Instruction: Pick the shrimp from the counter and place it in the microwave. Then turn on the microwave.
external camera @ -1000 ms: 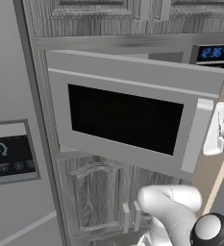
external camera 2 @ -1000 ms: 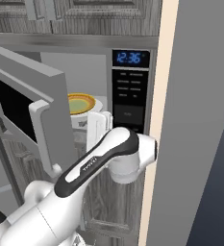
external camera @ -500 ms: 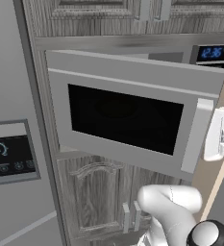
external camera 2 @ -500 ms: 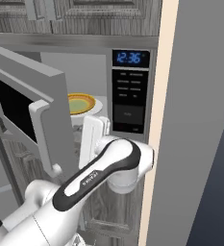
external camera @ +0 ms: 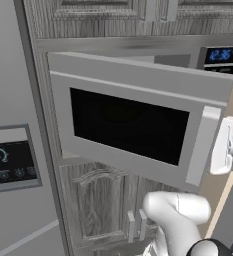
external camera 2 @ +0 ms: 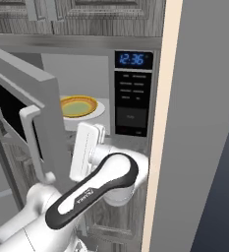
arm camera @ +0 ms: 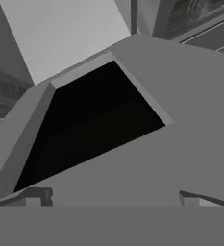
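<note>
— Where do we stand with the microwave [external camera 2: 86, 98]?
— Its door [external camera: 138, 125] hangs open; our gripper [external camera 2: 86, 147] sits just behind the door's edge, fingers spread wide and empty.
— And the shrimp?
— We can't make it out; a yellow bowl [external camera 2: 79, 106] sits inside.

The microwave [external camera 2: 86, 106] door [external camera: 133, 122] hangs partly open and swings out across the front of the cavity, so the way in is the gap between the door's handle edge [external camera 2: 33, 142] and the keypad panel [external camera 2: 132, 101]. Inside, a yellow bowl [external camera 2: 78, 106] on a white plate [external camera 2: 100, 107] takes up much of the floor, with open space above it. The robot's own arm [external camera 2: 94, 184] crosses just below that gap, and a tall pale side panel [external camera 2: 157, 147] walls off the right.
</note>
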